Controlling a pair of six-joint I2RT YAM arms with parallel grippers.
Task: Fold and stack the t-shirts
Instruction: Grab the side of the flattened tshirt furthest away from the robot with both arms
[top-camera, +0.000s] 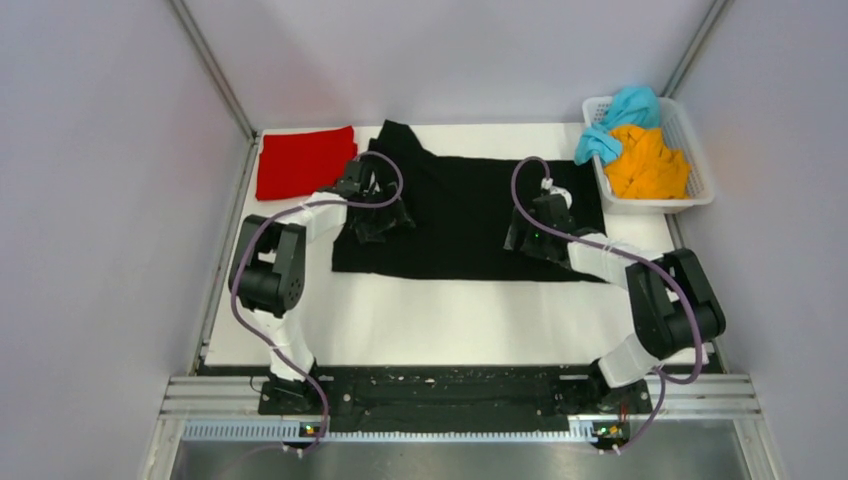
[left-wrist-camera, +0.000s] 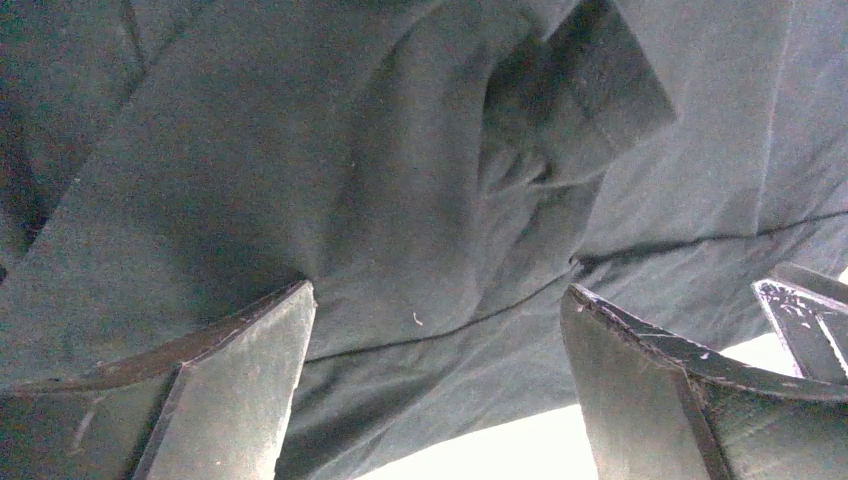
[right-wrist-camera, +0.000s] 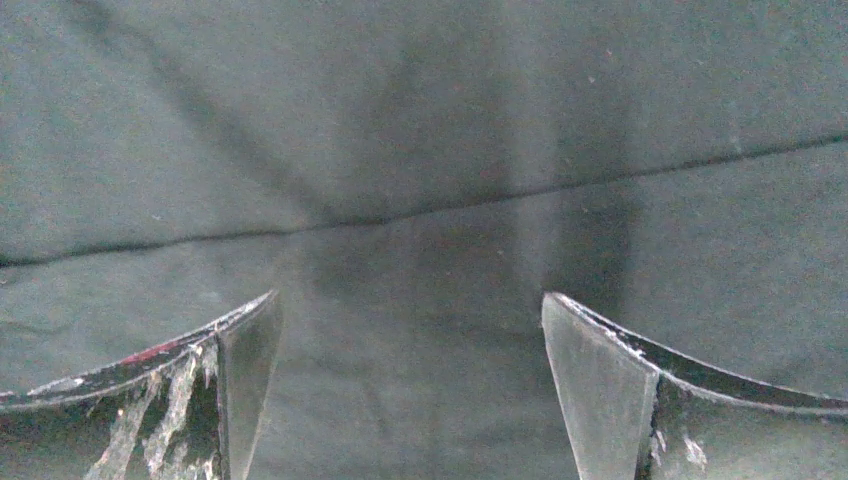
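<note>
The black t-shirt (top-camera: 470, 215) lies spread on the white table, with a sleeve or corner sticking up at the back left (top-camera: 400, 140). My left gripper (top-camera: 378, 215) is open over its left part, where the cloth is bunched and folded (left-wrist-camera: 520, 170). My right gripper (top-camera: 530, 232) is open over its flat right part, above a straight hem or seam line (right-wrist-camera: 420, 210). Neither holds cloth. A folded red t-shirt (top-camera: 303, 160) lies at the back left. The teal t-shirt (top-camera: 620, 115) and the orange t-shirt (top-camera: 648, 162) lie crumpled in the basket.
A white mesh basket (top-camera: 700, 150) stands at the back right. The table's white surface (top-camera: 450, 320) shows in front of the black shirt and in the left wrist view (left-wrist-camera: 490, 450). Grey walls enclose the table on three sides.
</note>
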